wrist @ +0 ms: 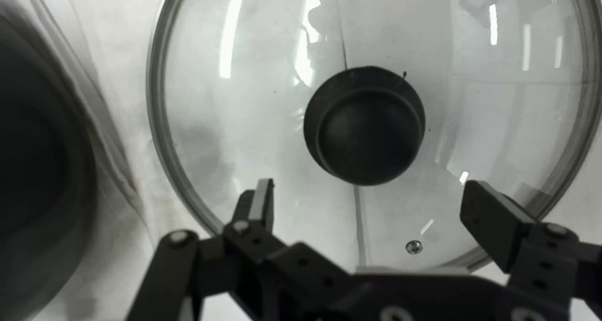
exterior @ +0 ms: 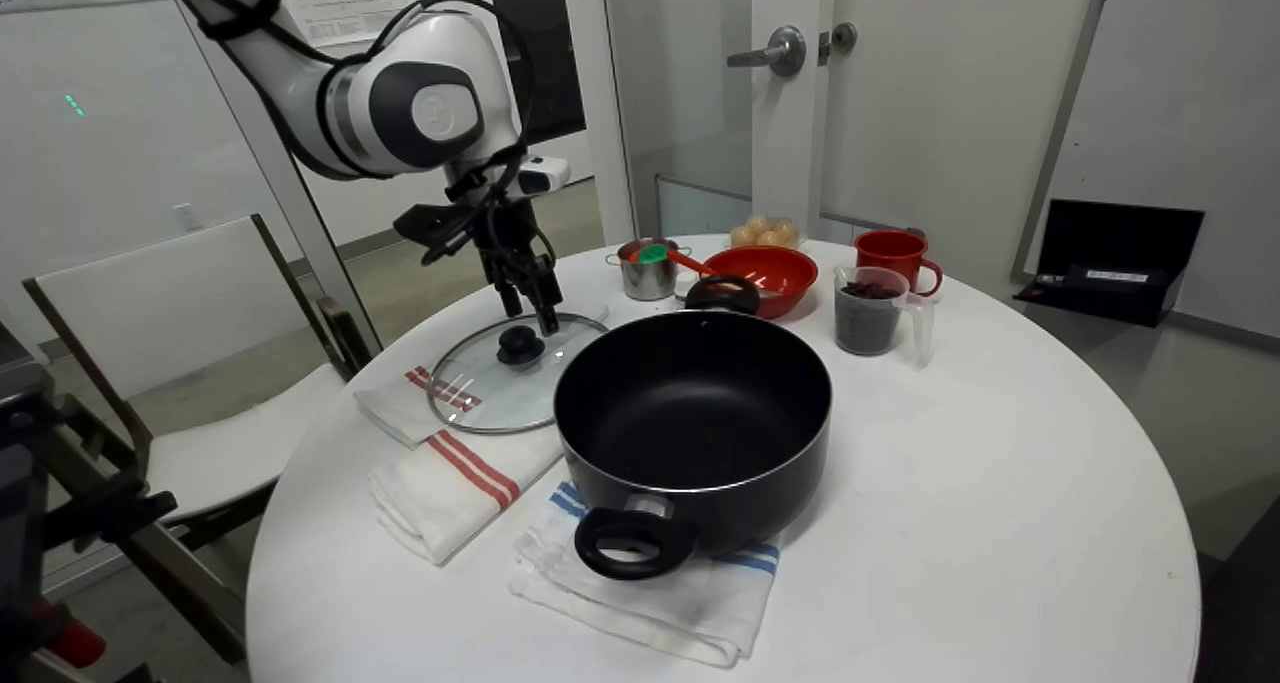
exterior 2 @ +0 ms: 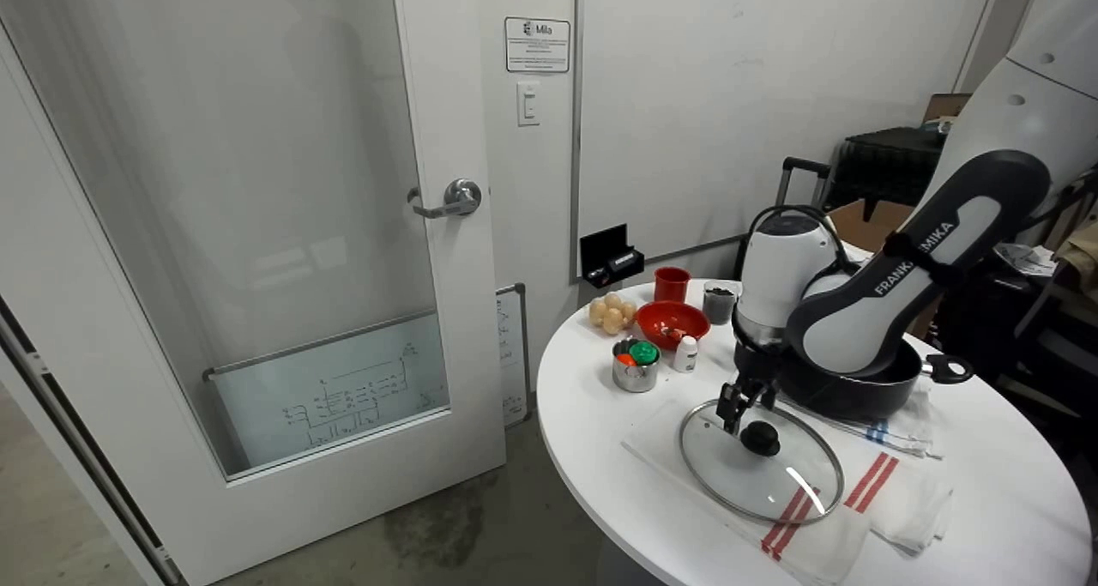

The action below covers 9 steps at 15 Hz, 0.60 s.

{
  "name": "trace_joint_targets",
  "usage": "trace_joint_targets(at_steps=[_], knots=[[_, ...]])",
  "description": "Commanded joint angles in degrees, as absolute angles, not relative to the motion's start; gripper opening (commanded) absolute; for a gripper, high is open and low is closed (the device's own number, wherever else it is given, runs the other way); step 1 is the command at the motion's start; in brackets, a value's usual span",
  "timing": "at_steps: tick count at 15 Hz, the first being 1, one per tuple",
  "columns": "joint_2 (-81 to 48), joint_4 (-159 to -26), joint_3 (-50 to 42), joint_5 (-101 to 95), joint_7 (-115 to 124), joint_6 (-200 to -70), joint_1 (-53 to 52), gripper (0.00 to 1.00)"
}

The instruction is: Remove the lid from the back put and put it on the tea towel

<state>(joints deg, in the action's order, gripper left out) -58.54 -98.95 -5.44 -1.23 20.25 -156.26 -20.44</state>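
The glass lid point(exterior: 510, 388) lies on the red-striped tea towel point(exterior: 455, 505), toward the left edge of the table point(exterior: 1000, 483) in an exterior view. Whether that cloth is one piece or two, I cannot tell. The end effector point(wrist: 369, 189) is released: its fingers point(wrist: 491, 224) stand wide apart over the lid, and in the wrist view the black knob point(wrist: 369, 135) sits just beyond their tips.

The black pot point(exterior: 700, 403) stands open just beside the lid, at least partly on a blue-striped towel point(exterior: 640, 603) that reaches toward the near edge. From the pot a broad white stretch of table runs to the right-hand edge. Toward the far edge stand a steel pot point(exterior: 650, 281), a red bowl point(exterior: 785, 271), a red mug point(exterior: 890, 253) and a measuring cup point(exterior: 866, 325) with dark contents.

In an exterior view the arm point(exterior 2: 858, 329) reads "FRANK" and "MIKA", a black strap point(exterior 2: 922, 258) covering what comes between. A wall sign point(exterior 2: 538, 44) reads "Mila" above print too small to make out. The white bottle point(exterior 2: 685, 356) near the red bowl has a label too small to read, and the handwriting on the low whiteboard point(exterior 2: 360, 389) is equally unclear.
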Motion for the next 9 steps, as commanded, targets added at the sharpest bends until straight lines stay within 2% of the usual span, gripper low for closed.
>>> trace_joint_targets(at_steps=[1,9], knots=[[-54.2,-104.1,-6.6,-1.8,21.2,-158.9,-21.9,1.00],[-41.4,-116.3,-6.4,-1.8,21.2,-161.8,-22.7,1.00]])
